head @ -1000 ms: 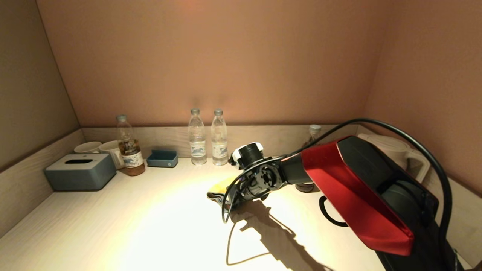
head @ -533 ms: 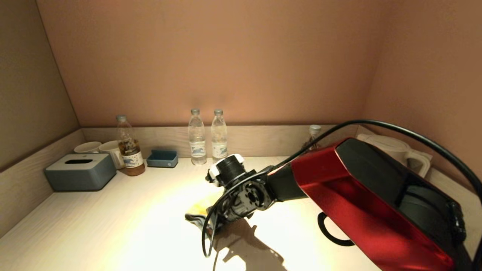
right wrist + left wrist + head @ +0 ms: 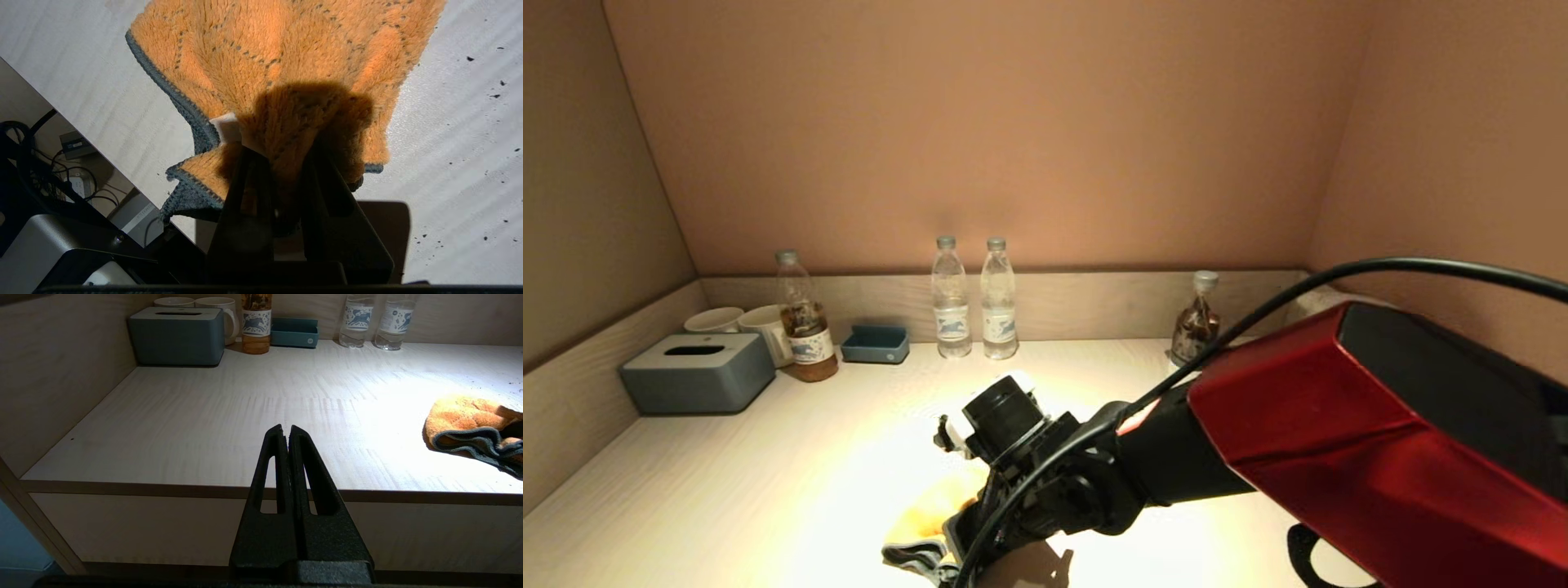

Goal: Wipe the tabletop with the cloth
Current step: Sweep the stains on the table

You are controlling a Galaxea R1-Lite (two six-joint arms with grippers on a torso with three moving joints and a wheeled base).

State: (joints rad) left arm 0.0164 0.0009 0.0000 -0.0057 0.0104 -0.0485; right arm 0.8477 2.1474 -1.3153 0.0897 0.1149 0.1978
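The orange cloth (image 3: 927, 523) with grey-blue edging lies bunched on the pale wood-grain tabletop (image 3: 768, 474) close to its front edge. My right gripper (image 3: 282, 153) is shut on a fold of the cloth (image 3: 286, 65) and presses it onto the surface; a small white label (image 3: 224, 126) shows beside the fingers. In the head view the wrist hides the fingers. The cloth also shows in the left wrist view (image 3: 470, 420). My left gripper (image 3: 286, 430) is shut and empty, parked above and in front of the tabletop's front edge.
Along the back rim stand a grey-blue tissue box (image 3: 697, 372), two white mugs (image 3: 739, 322), a brown-liquid bottle (image 3: 803, 328), a small blue tray (image 3: 876, 344), two water bottles (image 3: 974, 300) and a dark bottle (image 3: 1196, 322). Dark specks (image 3: 494, 81) dot the surface near the cloth.
My right gripper has dragged the cloth from the middle of the tabletop toward the front edge and slightly left. The left arm has not moved.
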